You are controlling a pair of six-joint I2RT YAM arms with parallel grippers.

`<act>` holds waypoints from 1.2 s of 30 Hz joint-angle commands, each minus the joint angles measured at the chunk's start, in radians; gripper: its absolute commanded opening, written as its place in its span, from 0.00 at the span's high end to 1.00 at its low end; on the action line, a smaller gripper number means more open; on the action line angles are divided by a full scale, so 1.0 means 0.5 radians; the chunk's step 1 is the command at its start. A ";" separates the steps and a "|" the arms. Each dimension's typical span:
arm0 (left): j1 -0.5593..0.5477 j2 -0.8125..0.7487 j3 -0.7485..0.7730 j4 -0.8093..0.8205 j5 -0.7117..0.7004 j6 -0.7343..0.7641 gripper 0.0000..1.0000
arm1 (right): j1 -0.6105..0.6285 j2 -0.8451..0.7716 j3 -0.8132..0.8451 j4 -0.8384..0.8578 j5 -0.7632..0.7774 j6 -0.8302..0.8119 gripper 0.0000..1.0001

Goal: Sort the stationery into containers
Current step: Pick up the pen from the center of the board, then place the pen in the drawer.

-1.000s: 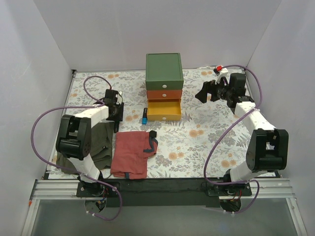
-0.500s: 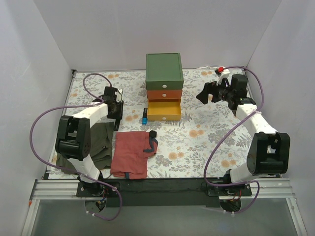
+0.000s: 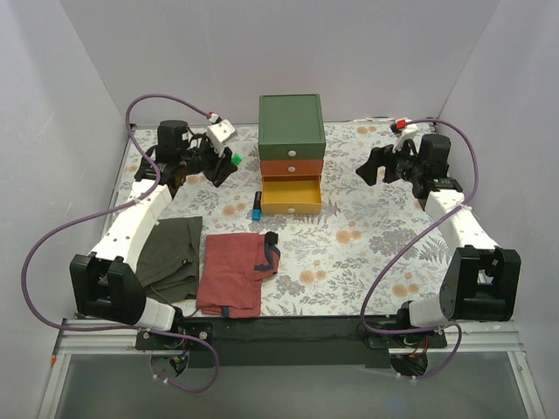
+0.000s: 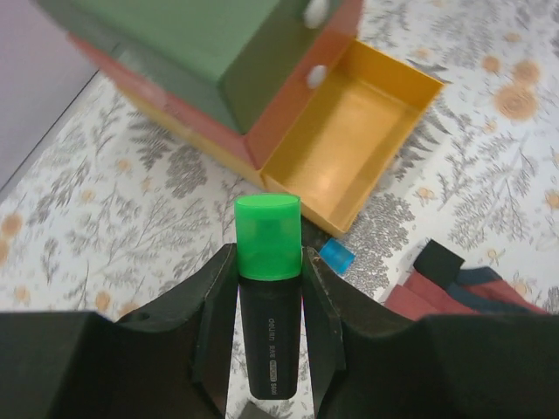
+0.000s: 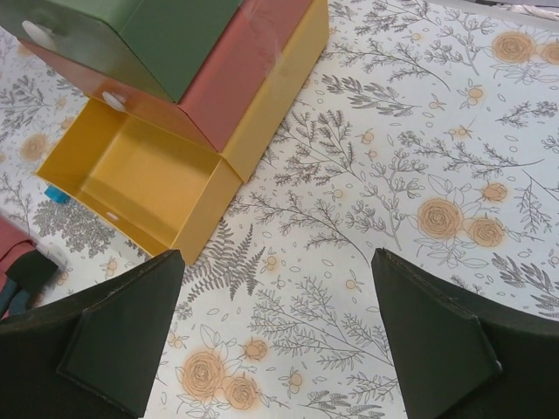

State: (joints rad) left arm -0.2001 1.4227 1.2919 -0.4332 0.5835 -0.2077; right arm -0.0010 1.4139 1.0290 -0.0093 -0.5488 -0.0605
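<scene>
Starting at the near edge of the flowered tabletop (image 3: 367,236), you can see a folded olive cloth (image 3: 170,249) and a folded red cloth (image 3: 231,275). Leave both alone.

A bit farther back, a short blue marker (image 3: 257,212) lies flat on the tabletop. It is just beside the left front corner of the open yellow drawer (image 3: 291,196), which has nothing showing inside it. The blue marker looks light and hard, and being round it may roll if you bump it. When its turn comes, I would pinch it across the middle of its body.

Farther back on the left, your left claw (image 4: 267,271) is up in the air. It is clamped on a short thick black marker with a bright green cap (image 4: 266,323). The fingers (image 4: 218,305) squeeze the black body from both sides, and the cap pokes out past them toward the drawer. That looks like a good place to hold it, because a cap can pop off if you squeeze it. This marker should be light and stiff too. Its plastic is smooth, so it could slip if the hold goes loose before it is over the drawer.

Across on the right, your right claw (image 5: 275,332) is spread wide apart and holds nothing. It hangs above the tabletop, to the right of the drawers.

Farthest back, the red-orange drawer (image 3: 291,168) is pushed in, with its white knob (image 3: 291,154) showing. It sits in the boxy green chest (image 3: 291,122).
</scene>
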 commanded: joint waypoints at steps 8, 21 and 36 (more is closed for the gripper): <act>-0.400 0.189 0.150 -0.247 0.422 1.231 1.00 | -0.062 -0.137 -0.085 0.022 -0.004 -0.054 0.02; -0.631 0.599 0.168 0.004 0.382 1.262 1.00 | -0.124 -0.189 -0.134 0.022 -0.019 -0.078 0.02; -0.689 0.738 0.043 0.409 0.229 1.222 0.72 | -0.173 -0.211 -0.230 -0.033 -0.035 -0.075 0.02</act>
State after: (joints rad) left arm -0.5377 1.8217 1.3411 -0.3172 0.7219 0.4049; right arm -0.0792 1.3327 0.9241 -0.0364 -0.5503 -0.0864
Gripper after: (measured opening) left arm 0.302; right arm 0.984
